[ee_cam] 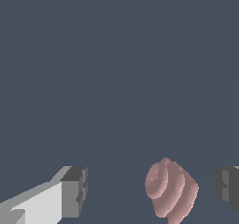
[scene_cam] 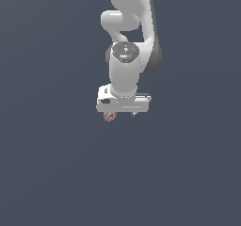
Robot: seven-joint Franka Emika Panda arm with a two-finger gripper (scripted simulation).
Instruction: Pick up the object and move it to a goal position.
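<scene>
Little of the task is looking done: the gripper is hanging spread wide with the object sitting loose between its fingers, nearer one than the other, so closing, lifting and carrying are all remaining

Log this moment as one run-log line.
phase: pre-grasp | gripper: open, fingers either side of object | object: pinkish-red ridged lump, between fingers, not touched, nearer one finger | exterior view: object just under gripper
</scene>
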